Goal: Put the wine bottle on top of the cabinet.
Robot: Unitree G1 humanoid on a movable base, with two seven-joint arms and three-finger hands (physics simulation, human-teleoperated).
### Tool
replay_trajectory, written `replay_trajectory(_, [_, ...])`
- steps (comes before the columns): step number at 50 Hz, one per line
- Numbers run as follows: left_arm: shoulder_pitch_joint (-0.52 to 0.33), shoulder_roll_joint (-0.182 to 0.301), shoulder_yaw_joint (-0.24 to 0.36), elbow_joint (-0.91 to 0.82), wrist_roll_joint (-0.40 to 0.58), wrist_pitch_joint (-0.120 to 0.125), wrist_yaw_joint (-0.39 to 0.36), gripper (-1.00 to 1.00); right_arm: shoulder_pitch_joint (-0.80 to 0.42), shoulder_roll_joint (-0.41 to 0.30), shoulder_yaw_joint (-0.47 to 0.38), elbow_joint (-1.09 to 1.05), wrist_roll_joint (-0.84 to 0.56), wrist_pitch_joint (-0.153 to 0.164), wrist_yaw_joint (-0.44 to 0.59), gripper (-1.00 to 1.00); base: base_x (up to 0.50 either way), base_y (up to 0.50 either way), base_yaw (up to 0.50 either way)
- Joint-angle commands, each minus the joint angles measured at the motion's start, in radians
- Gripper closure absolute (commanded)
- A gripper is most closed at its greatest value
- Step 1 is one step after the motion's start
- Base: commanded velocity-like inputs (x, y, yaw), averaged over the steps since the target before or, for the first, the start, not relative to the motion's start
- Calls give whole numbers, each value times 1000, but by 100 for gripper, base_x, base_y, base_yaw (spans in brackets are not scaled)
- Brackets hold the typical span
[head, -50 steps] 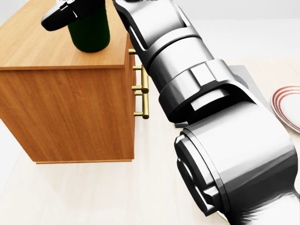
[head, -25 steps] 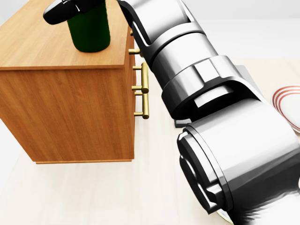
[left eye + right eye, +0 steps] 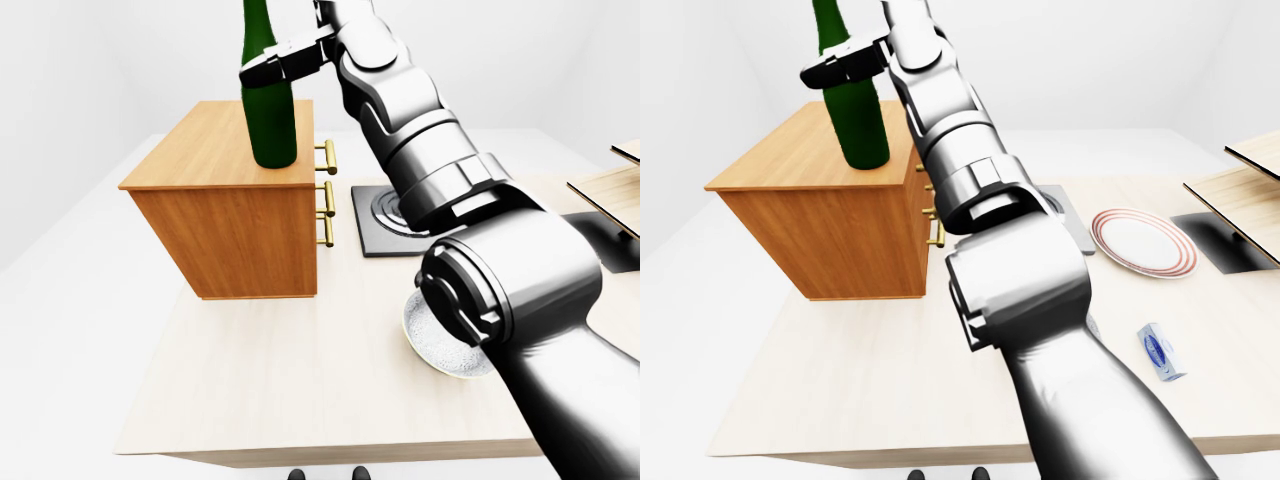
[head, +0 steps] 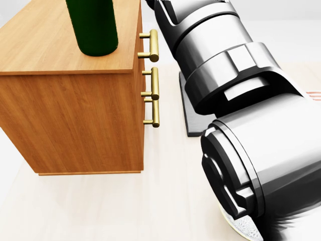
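1. Nearest the camera, the right arm [image 3: 1020,290] fills the lower right of each view and reaches up and left across the table [image 3: 300,380]; a round dish [image 3: 440,350] shows partly beneath it.
2. On the table beyond lie a small blue-and-white packet [image 3: 1160,352] and a red-rimmed plate [image 3: 1142,241].
3. The cabinet [image 3: 240,225] stands on the table's left part, brass handles [image 4: 153,85] facing right.
4. The wine bottle [image 3: 268,100] stands upright on the cabinet top, near its right edge.
5. The right hand [image 3: 285,62] has come off the bottle and is moving up and away from it. The left hand is not seen.
6. Judged step: withdrawing the hand after release. The hand should draw straight away, not sideways, lest the bottle tip over the near edge.
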Motion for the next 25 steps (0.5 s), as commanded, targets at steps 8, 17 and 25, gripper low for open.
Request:
replay_trajectory(8, [0, 0, -3, -2, 1, 0, 2, -100, -37, -48, -22, -6, 61, 0, -162, -100, 0, 0, 0])
replay_trajectory(17, [-1, 0, 1, -4, -2, 0, 2, -100, -74, -73, -18, -15, 74, 0, -226, -100, 0, 0, 0])
replay_trajectory(25, [0, 2, 3, -7, -7, 0, 5, -100, -121, -96, -16, -27, 83, 0, -245, -100, 0, 0, 0])
